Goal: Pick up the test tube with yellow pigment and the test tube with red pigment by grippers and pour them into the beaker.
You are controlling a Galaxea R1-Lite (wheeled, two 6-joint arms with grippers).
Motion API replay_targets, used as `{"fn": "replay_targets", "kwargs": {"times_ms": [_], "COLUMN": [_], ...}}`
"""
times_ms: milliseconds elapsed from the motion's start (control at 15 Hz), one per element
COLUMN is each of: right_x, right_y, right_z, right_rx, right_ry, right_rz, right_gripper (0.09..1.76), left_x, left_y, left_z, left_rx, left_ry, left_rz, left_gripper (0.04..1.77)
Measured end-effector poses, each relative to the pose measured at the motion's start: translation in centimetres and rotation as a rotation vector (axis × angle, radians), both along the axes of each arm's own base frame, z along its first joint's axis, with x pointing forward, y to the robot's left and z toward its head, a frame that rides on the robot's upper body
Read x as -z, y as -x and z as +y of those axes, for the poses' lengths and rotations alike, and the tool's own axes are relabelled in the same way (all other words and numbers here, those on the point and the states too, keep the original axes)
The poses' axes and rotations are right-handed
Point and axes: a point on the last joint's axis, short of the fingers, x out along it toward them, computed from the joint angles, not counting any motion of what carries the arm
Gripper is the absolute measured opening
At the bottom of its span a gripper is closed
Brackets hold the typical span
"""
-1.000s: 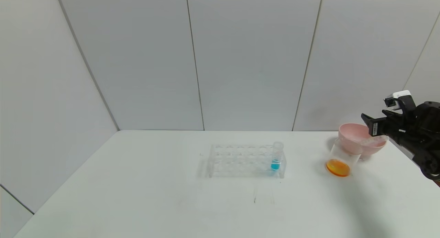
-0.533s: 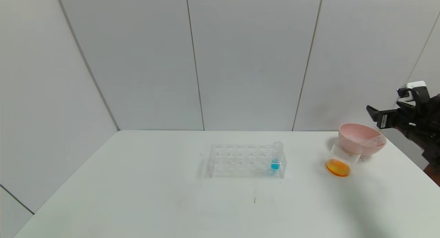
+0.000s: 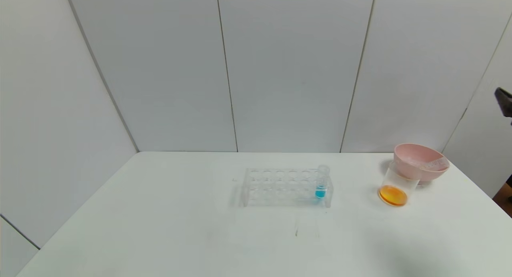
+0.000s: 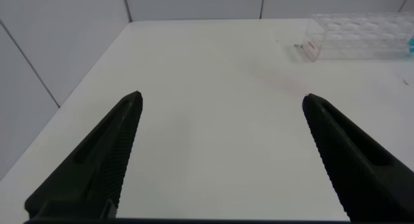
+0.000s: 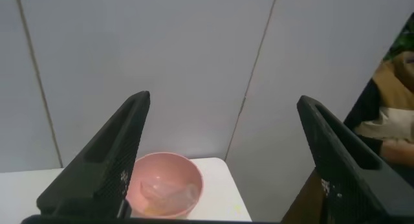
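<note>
The beaker [image 3: 395, 185] stands on the white table against the pink bowl [image 3: 416, 171] and holds orange liquid. No tube with yellow or red liquid shows. Empty clear tubes [image 5: 169, 193] lie in the pink bowl [image 5: 187, 175]; one shows in the head view [image 3: 435, 163]. My right gripper [image 5: 224, 98] is open and empty, high above and to the right of the bowl. Only one of its fingertips [image 3: 503, 97] shows at the head view's right edge. My left gripper [image 4: 221, 98] is open and empty over the table's left part, out of the head view.
A clear tube rack [image 3: 280, 187] stands mid-table with one blue-liquid tube [image 3: 322, 183] at its right end. The rack also shows in the left wrist view [image 4: 362, 36]. The table's right edge [image 3: 480, 185] runs close to the bowl.
My right gripper has risen from the pink bowl and drawn back to the right, almost out of the head view. The beaker, bowl and rack have not moved.
</note>
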Motion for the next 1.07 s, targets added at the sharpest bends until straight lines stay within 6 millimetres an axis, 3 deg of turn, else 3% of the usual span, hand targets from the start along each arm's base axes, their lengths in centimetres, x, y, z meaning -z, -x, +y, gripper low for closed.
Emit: {"fn": "replay_targets", "kwargs": {"times_ms": [333,600,800,1067], "right_x": [0.5,3.7,6.8,8.5], "right_y": [11.9,20.0,23.2,24.7], "right_z": [3.5,4.8,5.2,5.3], "right_rx": [-0.008,-0.005,-0.021,-0.101], "right_ry": [-0.004,-0.012,-0.025,-0.019], "right_rz": [-0.087,-0.161,-0.187,-0.228], "right_gripper": [1.66,1.68,1.69,1.70], "left_x": [0.0,0.0,0.0,0.0], "left_y": [0.0,0.0,0.0,0.0], "left_z": [0.0,0.0,0.0,0.0], "left_rx": [0.000,0.000,0.000,0.000], "left_ry": [0.000,0.000,0.000,0.000], "left_rz": [0.001,0.000,0.000,0.000], "left_gripper": [1.76,1.76,1.76,1.76]}}
